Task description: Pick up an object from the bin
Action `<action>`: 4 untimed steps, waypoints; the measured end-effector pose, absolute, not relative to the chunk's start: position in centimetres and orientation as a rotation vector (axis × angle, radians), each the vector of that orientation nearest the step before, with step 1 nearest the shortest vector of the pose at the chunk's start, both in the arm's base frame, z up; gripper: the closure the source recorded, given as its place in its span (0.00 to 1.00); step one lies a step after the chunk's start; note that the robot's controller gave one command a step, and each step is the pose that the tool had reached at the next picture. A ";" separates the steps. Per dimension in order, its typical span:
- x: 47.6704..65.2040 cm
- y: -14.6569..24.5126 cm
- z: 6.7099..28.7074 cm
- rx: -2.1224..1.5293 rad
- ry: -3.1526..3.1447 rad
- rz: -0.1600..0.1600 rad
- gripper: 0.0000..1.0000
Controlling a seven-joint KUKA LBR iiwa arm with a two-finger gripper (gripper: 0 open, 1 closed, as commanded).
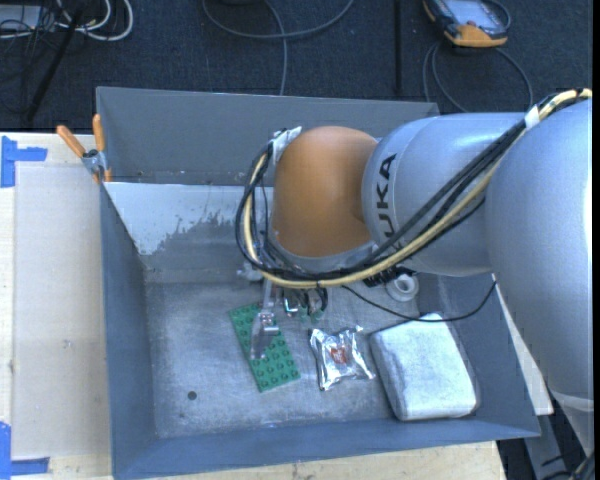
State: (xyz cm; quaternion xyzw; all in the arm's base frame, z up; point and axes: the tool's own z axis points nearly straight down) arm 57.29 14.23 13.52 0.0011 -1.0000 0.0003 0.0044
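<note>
– At least four things lie on the floor of the grey bin (180,338), by my count. Which one is the tool (270,320) at?

– The green studded plate (276,366), a flat toy-brick baseplate. It lies near the middle of the floor, a little toward the near wall, and the tool's tip stands over its far end.

– Does it have hold of the plate?

– I cannot tell. The tool hangs below the orange cover (315,193) on the wrist, and looped cables (252,230) cross in front of it. How far it is open is hidden, so I cannot say whether it grips anything. I also cannot tell whether the tip touches the studs or hangs just above them.

– How does the plate lie?

– Flat, studs up. It is an oblong, and its long axis runs on a slant. The far end points up and to the left, under the tool. The near end points down and to the right, toward the near wall.

– And its neighbours?

– A crinkled silver foil packet (340,358) lies just beside the plate on its right, with a thin gap between them. Right of that, a white padded block (427,373) rests by the right wall, beneath the arm (480,198).
</note>
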 end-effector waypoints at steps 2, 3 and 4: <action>56.5 8.6 8.0 0.767 -3.078 -0.008 0.00; 56.5 8.5 8.1 0.762 -3.078 -0.009 1.00; 56.7 8.8 8.1 0.348 -3.145 -0.011 1.00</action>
